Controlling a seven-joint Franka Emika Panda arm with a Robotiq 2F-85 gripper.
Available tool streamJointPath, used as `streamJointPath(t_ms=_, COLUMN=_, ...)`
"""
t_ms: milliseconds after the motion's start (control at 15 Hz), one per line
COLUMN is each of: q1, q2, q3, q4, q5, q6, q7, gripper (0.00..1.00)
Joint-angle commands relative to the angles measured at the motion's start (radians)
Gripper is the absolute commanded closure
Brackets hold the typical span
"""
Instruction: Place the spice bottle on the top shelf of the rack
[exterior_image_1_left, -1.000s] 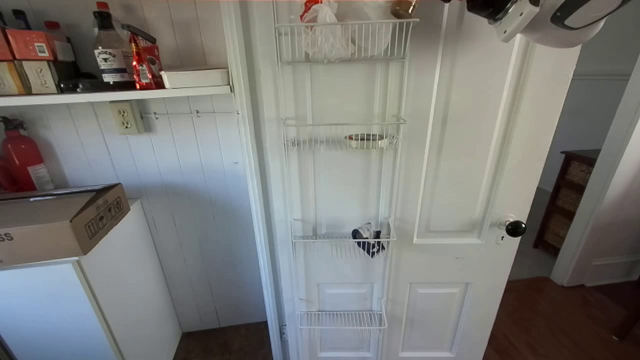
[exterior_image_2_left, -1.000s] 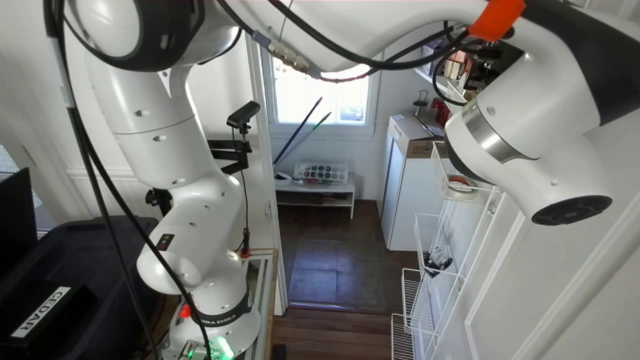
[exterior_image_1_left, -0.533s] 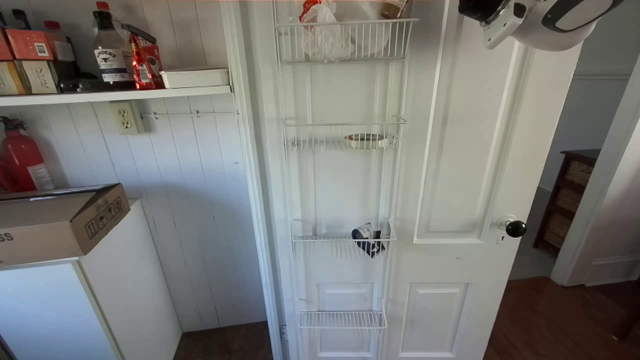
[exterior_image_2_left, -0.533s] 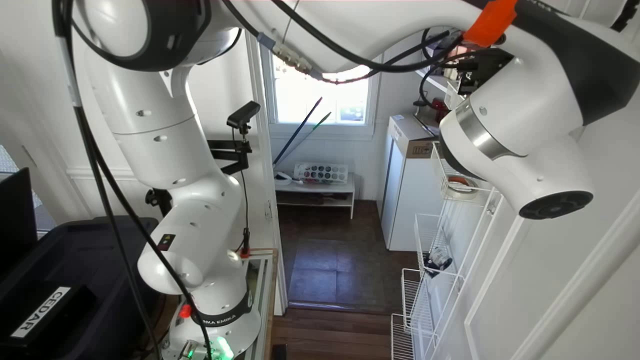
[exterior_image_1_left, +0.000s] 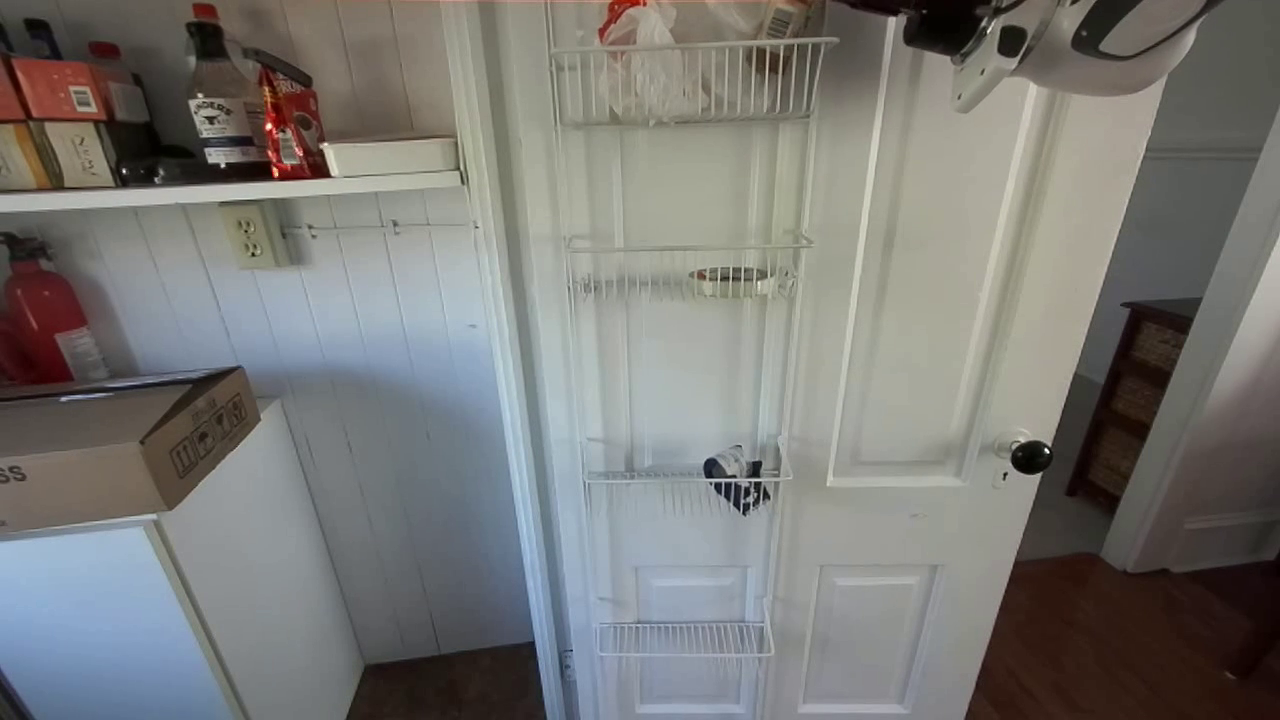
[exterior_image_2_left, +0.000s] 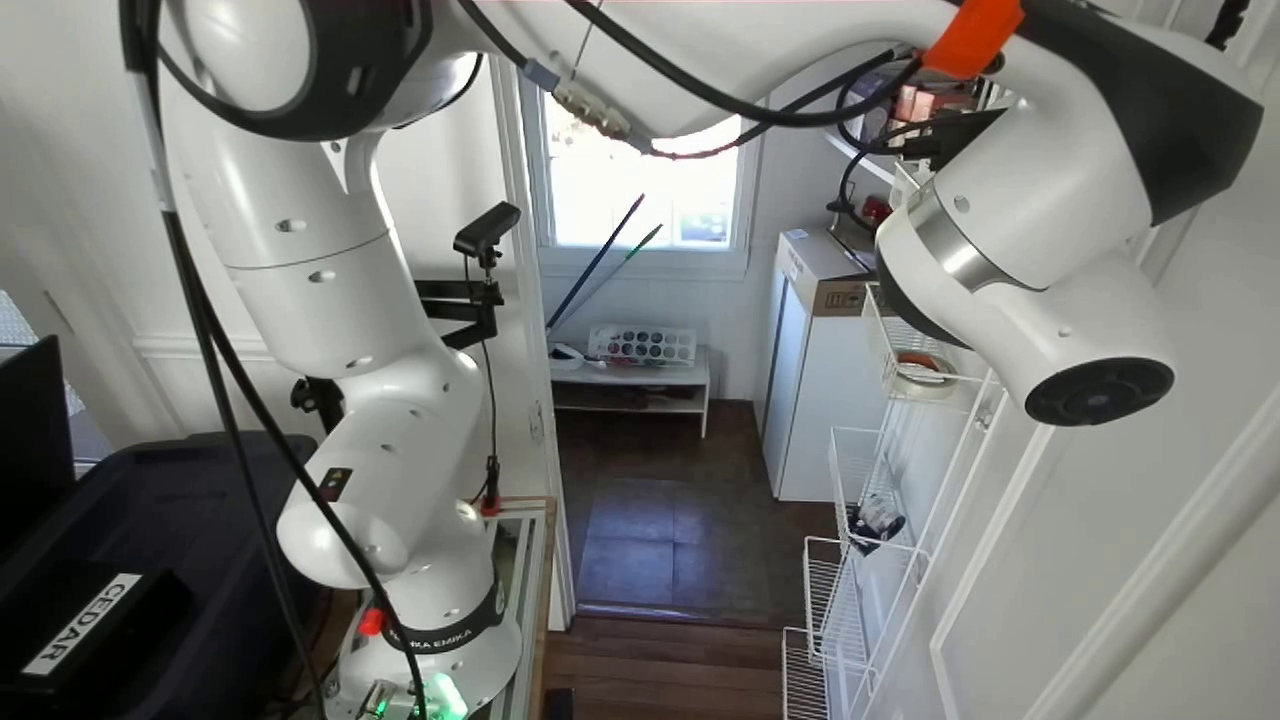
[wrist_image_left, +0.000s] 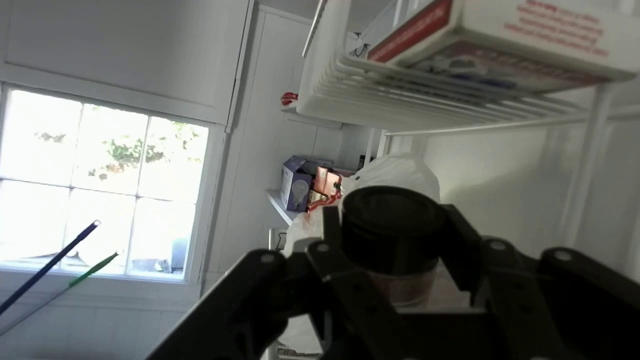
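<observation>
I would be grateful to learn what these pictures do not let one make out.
Spice bottle, base: hidden by the end effector, wrist view.
Bottle's label: print too small, an exterior view.
Box, top: cut off by the wrist view's upper edge.
Plastic bag, contents: obscured by its cloudy plastic, an exterior view.

We look into a blown-out window (wrist_image_left: 105, 187)
In the wrist view we find the hand (wrist_image_left: 393, 237) nearly black in shadow, and the print on the red-and-white box (wrist_image_left: 500, 45) blurred.
</observation>
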Motion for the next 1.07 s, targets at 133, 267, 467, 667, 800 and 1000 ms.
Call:
streamJointPath(t_ms=133, q1=0.012, q2=-0.013, q3=0.017, q4=0.045, q5=-0.106, q6=0.126, q7=0.019, gripper=0.74)
streamJointPath(t_ms=267, q1=0.013, q2=-0.015, q3=0.02, q4=0.057, q5=-0.156, q6=0.16, q7=0.04, gripper=0.74)
streamJointPath(t_ms=467, q1=0.017, q2=-0.013, q3=0.023, q4=0.074, q5=-0.211, q6=0.193, q7=0.07, gripper=0.74)
streamJointPath(t_ms=667, q1=0.019, q2=-0.015, q3=0.024, q4=0.083, q5=-0.235, q6=0.206, q7=0.09, gripper=0.23)
streamJointPath(t_ms=800, q1=0.019, q2=-0.016, q3=0.022, q4=0.086, q5=-0.236, q6=0.192, q7=0.103, gripper=0.11)
streamJointPath(t_ms=1000, q1=0.017, q2=-0.016, q3=0.02, q4=0.088, q5=-0.242, q6=0.173, q7=0.138, gripper=0.0)
